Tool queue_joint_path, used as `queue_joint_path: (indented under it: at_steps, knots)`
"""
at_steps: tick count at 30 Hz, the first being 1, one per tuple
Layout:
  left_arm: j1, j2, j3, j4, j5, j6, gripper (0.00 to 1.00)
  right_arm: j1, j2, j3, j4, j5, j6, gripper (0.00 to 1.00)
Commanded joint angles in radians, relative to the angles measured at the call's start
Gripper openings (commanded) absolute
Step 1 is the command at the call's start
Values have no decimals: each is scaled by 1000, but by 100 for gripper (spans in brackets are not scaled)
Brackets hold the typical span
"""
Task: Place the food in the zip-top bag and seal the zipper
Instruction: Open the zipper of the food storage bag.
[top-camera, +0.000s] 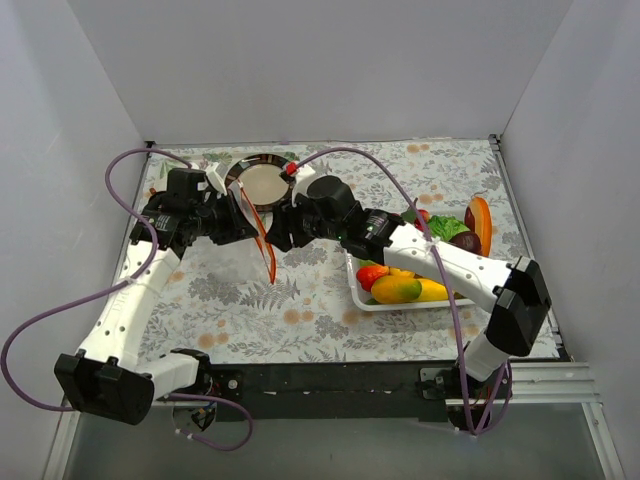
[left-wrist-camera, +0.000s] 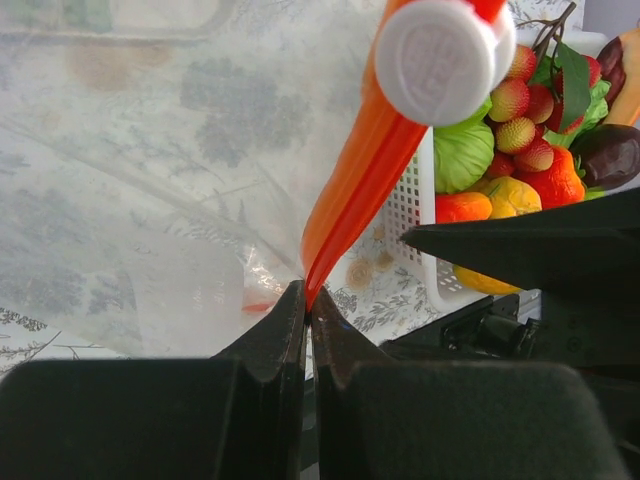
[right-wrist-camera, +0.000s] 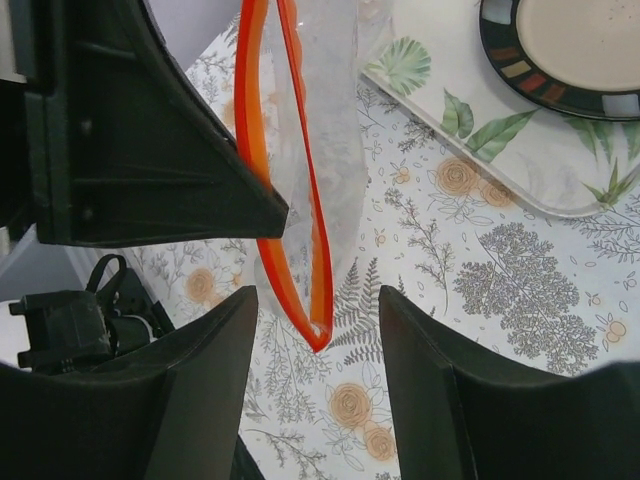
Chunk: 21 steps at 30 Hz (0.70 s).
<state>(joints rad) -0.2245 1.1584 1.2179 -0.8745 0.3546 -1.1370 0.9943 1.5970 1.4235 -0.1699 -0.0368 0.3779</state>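
No legible text, label, brand name, number or sign is showing in any of the three views.
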Motion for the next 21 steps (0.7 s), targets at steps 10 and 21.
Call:
queue_joint_path:
  at_steps: [10,21]
  knots:
    - [-4,14,15,22,55,25,0,-2,92,-11,141,-17,9,51]
    - [-3,-2,15,-30,9,29,0,-45,115,9,-23,162,19,1]
